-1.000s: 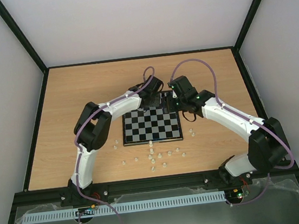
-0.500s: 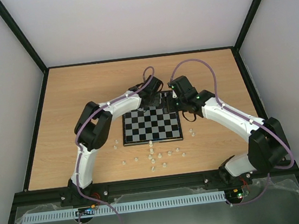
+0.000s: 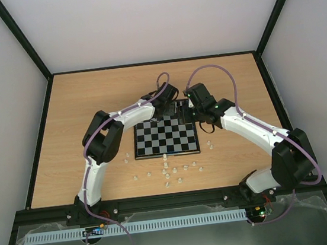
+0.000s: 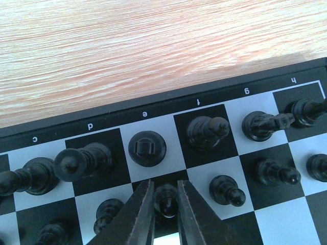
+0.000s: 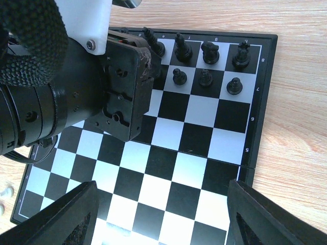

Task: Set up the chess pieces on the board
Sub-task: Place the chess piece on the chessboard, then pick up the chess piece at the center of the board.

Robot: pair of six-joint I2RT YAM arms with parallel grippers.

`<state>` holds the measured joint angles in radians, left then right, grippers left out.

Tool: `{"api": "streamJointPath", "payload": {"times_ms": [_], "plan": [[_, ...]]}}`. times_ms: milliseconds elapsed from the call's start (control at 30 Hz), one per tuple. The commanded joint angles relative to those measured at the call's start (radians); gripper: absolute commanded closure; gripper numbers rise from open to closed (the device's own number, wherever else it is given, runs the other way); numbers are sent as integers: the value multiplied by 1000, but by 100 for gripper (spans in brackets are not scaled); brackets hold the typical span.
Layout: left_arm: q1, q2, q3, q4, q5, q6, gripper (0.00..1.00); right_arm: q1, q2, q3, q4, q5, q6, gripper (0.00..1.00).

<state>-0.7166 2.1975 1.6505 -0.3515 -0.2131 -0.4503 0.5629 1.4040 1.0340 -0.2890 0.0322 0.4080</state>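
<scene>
While black's back row lines the far edge of the board (image 4: 153,108), the left hand (image 4: 165,182) sits low over the second row, its fingers hugging a black pawn (image 4: 166,198) upright on its square. Clamped or just let go, I can't tell (the gap's too fine). The right hand (image 5: 163,204) hovers spread and empty over mid-board, likely keeping clear. White pieces (image 3: 167,176) wait on the counter (image 3: 90,107).

Light wood table (image 3: 90,107), plain white walls (image 3: 150,16), black corner frame (image 3: 22,38), soft even light.
</scene>
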Motion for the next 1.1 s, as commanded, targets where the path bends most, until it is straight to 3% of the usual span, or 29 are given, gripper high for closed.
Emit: {"api": "streamJointPath", "payload": {"times_ms": [0, 367, 467, 600, 733, 900, 1067], "plan": [[8, 3, 7, -32, -19, 3, 83, -3, -13, -16, 1, -8, 3, 31], [-15, -138, -36, -43, -32, -1, 67, -2, -26, -21, 6, -9, 5, 29], [-33, -223, -69, -44, -36, -1, 57, -2, -40, -26, 11, -11, 6, 24], [-51, -387, -177, -17, -33, -4, 41, -3, -62, -35, 20, -9, 13, 1], [-57, -574, -328, 23, -7, -27, 31, -2, -82, -43, 30, -20, 22, 1], [-60, -785, -525, 55, -3, -64, 2, -1, -128, -59, 38, -65, 54, 1], [-59, -917, -667, 75, 3, -100, 0, 14, -214, -172, 84, -112, 83, 1]]}}
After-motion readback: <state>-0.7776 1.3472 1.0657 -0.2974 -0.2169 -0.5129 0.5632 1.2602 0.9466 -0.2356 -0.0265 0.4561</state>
